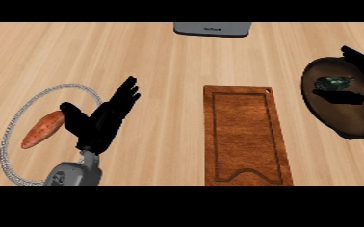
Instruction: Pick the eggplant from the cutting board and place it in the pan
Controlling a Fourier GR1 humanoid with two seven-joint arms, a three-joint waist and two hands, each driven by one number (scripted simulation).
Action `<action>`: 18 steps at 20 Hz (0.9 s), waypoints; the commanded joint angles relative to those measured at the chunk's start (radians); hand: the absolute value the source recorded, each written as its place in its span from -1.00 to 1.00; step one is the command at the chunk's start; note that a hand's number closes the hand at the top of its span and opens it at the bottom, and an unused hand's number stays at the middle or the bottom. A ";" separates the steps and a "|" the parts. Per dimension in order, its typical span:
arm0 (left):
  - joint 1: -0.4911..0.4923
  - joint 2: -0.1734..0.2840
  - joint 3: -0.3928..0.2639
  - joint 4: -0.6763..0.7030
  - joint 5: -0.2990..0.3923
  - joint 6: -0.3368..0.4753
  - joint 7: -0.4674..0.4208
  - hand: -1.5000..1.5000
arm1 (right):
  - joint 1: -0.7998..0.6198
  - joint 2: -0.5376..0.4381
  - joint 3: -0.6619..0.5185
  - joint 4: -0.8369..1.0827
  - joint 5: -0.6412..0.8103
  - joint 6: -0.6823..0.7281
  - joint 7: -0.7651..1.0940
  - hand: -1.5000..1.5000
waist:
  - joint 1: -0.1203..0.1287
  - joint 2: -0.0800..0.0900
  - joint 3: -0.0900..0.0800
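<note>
The eggplant (334,82), small, dark and glossy, lies inside the dark brown pan (321,107) at the right edge of the view. A black shape, part of my right hand, sticks out at its upper right. The brown cutting board (245,134) lies lengthwise in the middle right with nothing on it. My left hand (103,120) stands open at the lower left with its fingers straight and pointing up-right, far from the board and the pan. It holds nothing. My right hand shows in part at the right edge, over the pan.
A grey ring-rimmed plate (16,118) lies at the far left with an orange sweet potato (43,130) on it, just left of my left hand. A grey appliance (212,29) sits at the counter's far edge.
</note>
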 commanded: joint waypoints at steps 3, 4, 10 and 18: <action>0.004 -0.002 0.001 -0.007 -0.008 0.009 0.006 0.00 | -0.021 -0.052 -0.110 0.050 -0.119 0.217 -0.016 -1.00 | -0.001 0.003 0.000; 0.030 0.010 0.006 -0.009 -0.004 -0.004 -0.008 0.00 | -0.008 -0.080 -0.110 0.066 -0.118 0.259 -0.001 -1.00 | 0.000 0.001 -0.001; 0.007 0.008 0.015 -0.009 0.006 -0.004 0.011 0.00 | 0.090 -0.183 -0.101 0.086 -0.117 0.556 -0.076 -1.00 | -0.023 0.001 0.001; 0.019 0.013 0.021 -0.008 0.000 -0.010 -0.010 0.00 | 0.161 -0.240 -0.079 0.059 -0.104 0.739 -0.150 -1.00 | -0.022 0.000 0.003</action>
